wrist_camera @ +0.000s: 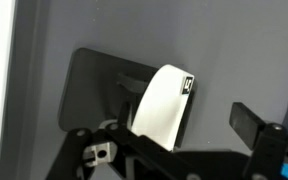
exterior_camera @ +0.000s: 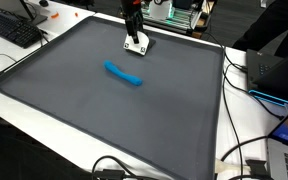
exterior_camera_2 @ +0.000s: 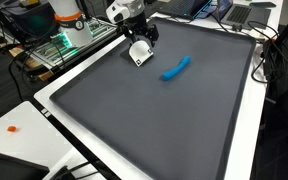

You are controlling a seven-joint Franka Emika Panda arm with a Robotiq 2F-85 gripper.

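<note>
My claw [exterior_camera: 136,44], jaws spread and empty, hovers by the far edge of the grey mat [exterior_camera: 74,115], apart from the blue strip [exterior_camera: 124,75], which lies flat mid-mat because nothing grips it.

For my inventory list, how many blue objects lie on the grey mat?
1. The blue object lies on the far half of the grey mat, apart from the open gripper. No other seems hidden.

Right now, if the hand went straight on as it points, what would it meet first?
Probably the white curved piece: the open hand points down at it, with the blue piece lying aside.
</note>
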